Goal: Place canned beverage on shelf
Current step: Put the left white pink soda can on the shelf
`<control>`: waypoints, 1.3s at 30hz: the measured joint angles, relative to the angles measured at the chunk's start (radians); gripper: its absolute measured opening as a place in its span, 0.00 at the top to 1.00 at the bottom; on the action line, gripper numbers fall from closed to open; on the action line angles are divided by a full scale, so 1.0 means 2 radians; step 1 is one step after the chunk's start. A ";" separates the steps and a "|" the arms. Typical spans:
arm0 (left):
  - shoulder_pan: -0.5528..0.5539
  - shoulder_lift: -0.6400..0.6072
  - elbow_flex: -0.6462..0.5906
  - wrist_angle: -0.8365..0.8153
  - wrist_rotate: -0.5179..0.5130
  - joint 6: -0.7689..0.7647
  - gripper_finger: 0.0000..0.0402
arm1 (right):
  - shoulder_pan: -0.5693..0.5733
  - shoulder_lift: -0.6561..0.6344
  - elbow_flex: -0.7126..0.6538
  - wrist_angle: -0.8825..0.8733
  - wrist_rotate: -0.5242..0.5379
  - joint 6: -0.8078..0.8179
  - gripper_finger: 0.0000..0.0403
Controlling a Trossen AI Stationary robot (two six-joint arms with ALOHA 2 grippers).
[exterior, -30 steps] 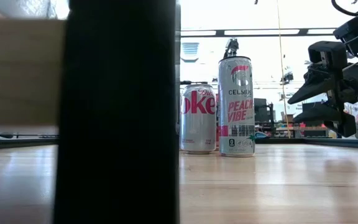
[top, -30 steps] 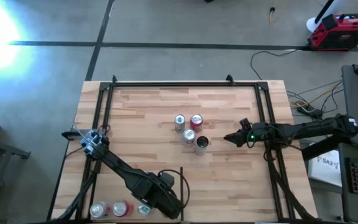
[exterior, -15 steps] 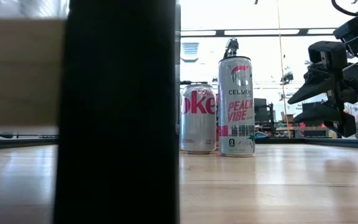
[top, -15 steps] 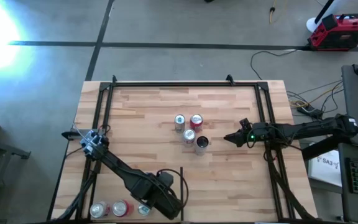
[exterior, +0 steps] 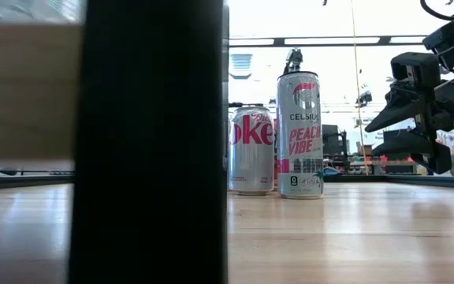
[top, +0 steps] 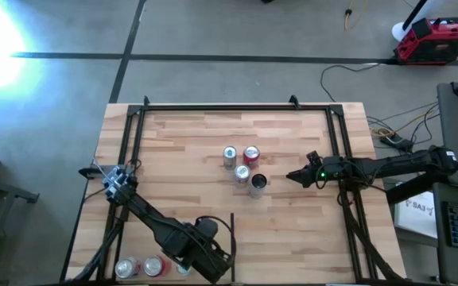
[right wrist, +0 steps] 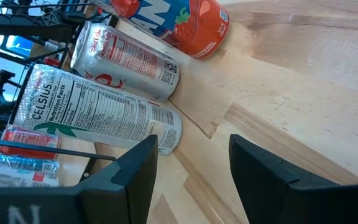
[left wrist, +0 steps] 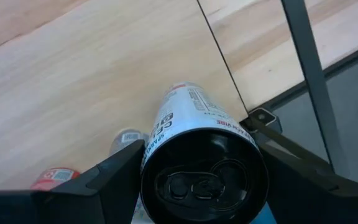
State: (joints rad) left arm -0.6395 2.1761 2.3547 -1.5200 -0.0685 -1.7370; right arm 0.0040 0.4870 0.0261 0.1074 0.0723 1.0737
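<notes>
Left gripper has slid toward the near rail, clamped on a slim white beverage can.
The can sits between its fingers, above the light butcher-block wooden shelf beside the thin black divider strip (right gripper waits, half open, by the can cluster).

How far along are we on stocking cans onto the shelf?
Done: four cans stand grouped mid-shelf. In hand: the left gripper, at the near edge, is shut on a Celsius can. Left: three more cans wait at the near left corner. The right gripper hovers half open beside the group.
</notes>
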 joint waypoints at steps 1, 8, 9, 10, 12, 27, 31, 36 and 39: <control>-0.001 0.000 0.000 0.000 0.001 0.000 0.33 | 0.000 0.000 0.000 0.000 0.000 0.000 0.55; -0.004 0.000 0.000 -0.001 0.003 0.000 0.33 | 0.000 0.000 0.000 0.001 0.000 0.000 0.55; -0.004 0.000 0.000 -0.001 0.004 0.000 0.33 | 0.000 0.000 0.000 0.001 0.000 0.000 0.55; -0.004 0.000 0.000 -0.001 0.004 0.000 0.33 | 0.000 0.000 0.000 0.001 0.000 0.000 0.55; -0.004 0.002 0.000 -0.001 0.003 0.000 0.33 | 0.000 0.000 0.000 0.001 0.000 0.000 0.55; -0.004 0.006 0.000 0.010 0.006 0.000 0.30 | 0.000 0.000 0.000 0.001 0.000 0.000 0.55; -0.004 0.006 0.001 0.010 0.006 0.000 0.25 | 0.000 0.000 0.000 0.001 0.000 0.000 0.55; -0.004 0.006 0.001 0.011 0.009 -0.004 0.19 | 0.000 0.000 0.000 0.001 0.000 0.000 0.55; -0.004 0.006 0.001 0.015 0.015 -0.006 0.15 | 0.000 0.000 0.000 0.001 0.000 0.000 0.55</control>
State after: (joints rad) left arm -0.6472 2.1883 2.3562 -1.4910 -0.0387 -1.7485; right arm 0.0044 0.4870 0.0261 0.1089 0.0723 1.0736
